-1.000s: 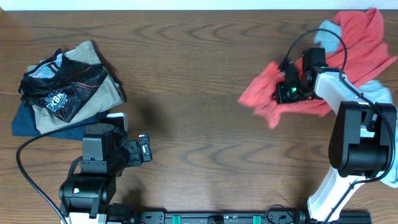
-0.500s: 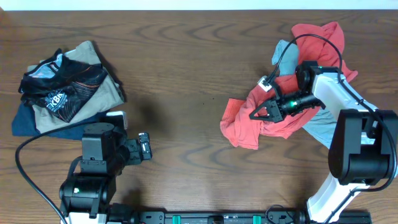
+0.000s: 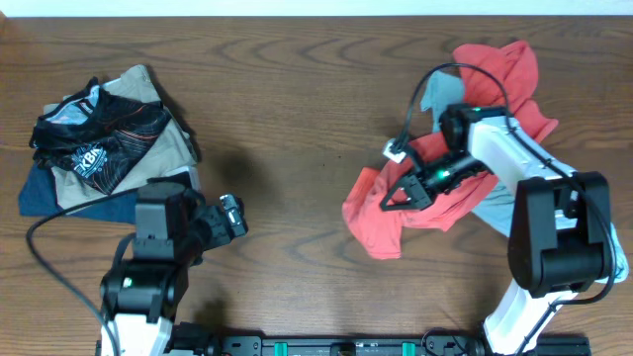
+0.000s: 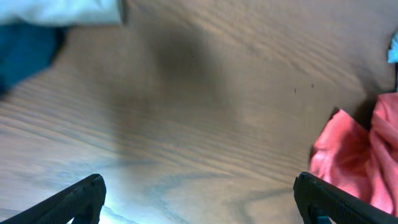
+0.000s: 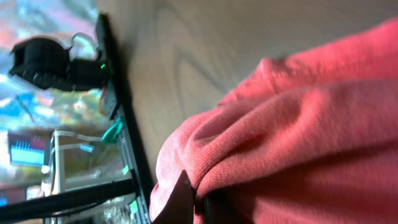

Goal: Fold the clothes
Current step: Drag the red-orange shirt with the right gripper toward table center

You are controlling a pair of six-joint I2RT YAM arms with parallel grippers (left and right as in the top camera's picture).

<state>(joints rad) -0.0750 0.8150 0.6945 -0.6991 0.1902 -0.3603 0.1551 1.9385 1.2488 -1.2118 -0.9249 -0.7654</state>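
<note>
A coral-red T-shirt (image 3: 381,218) lies crumpled on the right half of the table, its far part (image 3: 504,69) trailing toward the back. My right gripper (image 3: 397,195) is shut on a fold of it; in the right wrist view red cloth (image 5: 298,112) bulges over the closed gripper (image 5: 196,202). A pale grey-blue shirt (image 3: 436,94) is tangled under the red one and shows again by the right arm (image 3: 493,210). My left gripper (image 3: 233,215) hovers wide open over bare wood with nothing between its fingers (image 4: 81,196). The red T-shirt's edge (image 4: 360,155) shows at the right of the left wrist view.
A pile of other garments (image 3: 104,138) sits at the back left: a black printed one over tan and dark blue pieces. Its blue corner (image 4: 25,50) shows in the left wrist view. The right arm's cable (image 3: 425,84) loops over the clothes.
My right gripper has dragged the red T-shirt leftward and toward the table's front, pulling the grey-blue shirt along. The left arm has shifted slightly, its gripper still open.
</note>
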